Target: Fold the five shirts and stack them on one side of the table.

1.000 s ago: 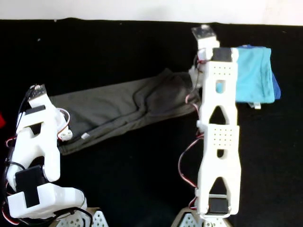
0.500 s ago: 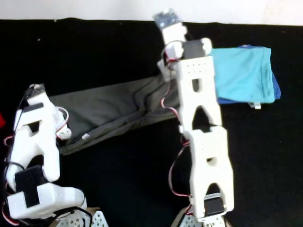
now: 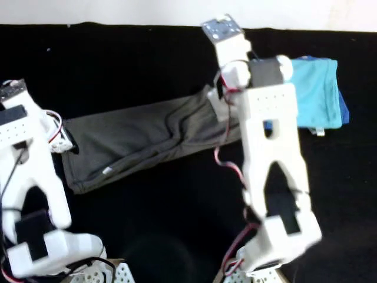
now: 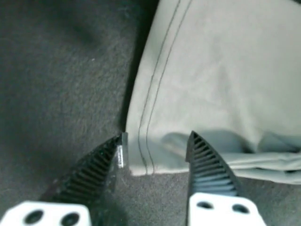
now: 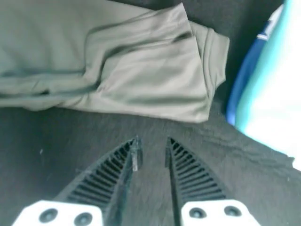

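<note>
A grey shirt (image 3: 141, 138), folded into a long strip, lies slantwise across the middle of the black table (image 3: 129, 59). My left gripper (image 3: 63, 141) is at its left end. In the left wrist view it (image 4: 155, 146) stands open, its fingers astride the hemmed corner of the grey shirt (image 4: 211, 70). My right gripper (image 3: 219, 100) is at the strip's right end. It (image 5: 151, 151) hangs narrowly open over bare cloth, just short of the grey shirt's (image 5: 117, 70) folded edge. A folded teal shirt (image 3: 318, 94) lies on a blue one (image 3: 343, 109) at the far right.
The teal shirt (image 5: 273, 94) and blue shirt (image 5: 244, 80) lie close beside the grey strip's right end. Both arm bases stand at the table's near edge. Bare black cloth stretches in front of the strip and along the far left.
The left arm has risen over the shirt's left end. The right arm swung left off the teal stack, then rose over the strip's right end.
</note>
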Motion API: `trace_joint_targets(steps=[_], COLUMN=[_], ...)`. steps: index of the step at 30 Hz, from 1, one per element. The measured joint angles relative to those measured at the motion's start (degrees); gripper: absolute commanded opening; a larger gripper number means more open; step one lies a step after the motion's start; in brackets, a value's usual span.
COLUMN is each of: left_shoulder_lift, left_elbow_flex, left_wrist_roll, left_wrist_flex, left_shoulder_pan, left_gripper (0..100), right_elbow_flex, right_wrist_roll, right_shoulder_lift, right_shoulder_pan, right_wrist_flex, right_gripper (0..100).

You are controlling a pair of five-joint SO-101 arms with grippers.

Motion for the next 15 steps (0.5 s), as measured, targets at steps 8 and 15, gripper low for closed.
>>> trace_joint_targets(steps=[8,15], left_shoulder_lift=[15.3,24.7], left_elbow_flex=[-9.2,-13.9], left_wrist_roll=[-5.9,-9.5], left_wrist_flex=[-0.4,-0.6], left_shoulder_pan=[-0.4,-2.0], left_gripper=[21,21], right_elbow_flex=[15.9,21.5], right_wrist_roll=[0.0,0.0], right_shoulder_lift=[-18.1,-24.7], right_shoulder_pan=[-0.1,-0.1], right_wrist_flex=[0.0,0.0], right_gripper=[8.7,8.7])
